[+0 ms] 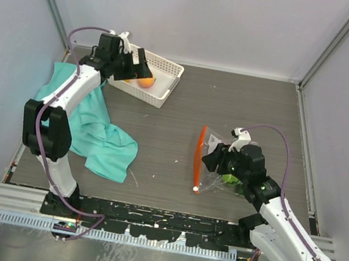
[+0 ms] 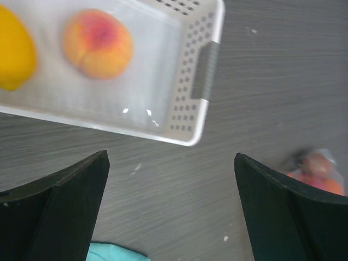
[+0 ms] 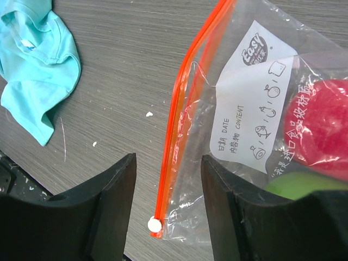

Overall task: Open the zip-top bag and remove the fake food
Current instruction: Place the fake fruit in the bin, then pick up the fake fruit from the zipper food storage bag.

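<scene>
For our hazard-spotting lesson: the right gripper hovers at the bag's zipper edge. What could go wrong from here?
1. The right gripper straddles the thin zipper strip, open; closing may slip off it.
2. The left gripper is away by the basket, so nothing pins the zip-top bag; a pull may drag it whole, red fruit included.

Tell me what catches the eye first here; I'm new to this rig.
The clear zip-top bag at right stands out, its orange-red zipper strip ending between the jaws of the open right gripper, red fruit and green fruit inside. At far left, a white basket holds a peach and a yellow fruit, with a teal cloth sprawled nearer.
</scene>
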`<move>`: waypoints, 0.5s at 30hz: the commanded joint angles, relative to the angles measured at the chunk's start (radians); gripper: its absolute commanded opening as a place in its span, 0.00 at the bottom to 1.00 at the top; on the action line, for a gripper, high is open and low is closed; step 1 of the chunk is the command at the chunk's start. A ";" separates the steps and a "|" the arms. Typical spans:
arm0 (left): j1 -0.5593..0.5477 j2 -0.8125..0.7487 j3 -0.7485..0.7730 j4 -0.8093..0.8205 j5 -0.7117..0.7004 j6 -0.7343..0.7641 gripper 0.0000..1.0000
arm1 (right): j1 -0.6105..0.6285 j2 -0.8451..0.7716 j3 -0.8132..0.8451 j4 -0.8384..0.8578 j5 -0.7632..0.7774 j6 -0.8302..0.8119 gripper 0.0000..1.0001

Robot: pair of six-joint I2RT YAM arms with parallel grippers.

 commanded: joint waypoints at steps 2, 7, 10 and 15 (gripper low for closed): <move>0.003 -0.109 -0.239 0.371 0.394 -0.177 0.96 | -0.003 0.021 0.052 0.039 -0.023 -0.025 0.56; 0.003 -0.144 -0.429 0.673 0.603 -0.403 0.89 | -0.001 0.038 0.069 0.033 -0.029 -0.037 0.57; 0.004 -0.144 -0.530 0.857 0.694 -0.538 0.83 | -0.001 0.047 0.071 0.042 -0.033 -0.036 0.57; -0.007 -0.108 -0.701 1.265 0.793 -0.754 0.76 | -0.001 0.061 0.059 0.077 -0.063 -0.028 0.58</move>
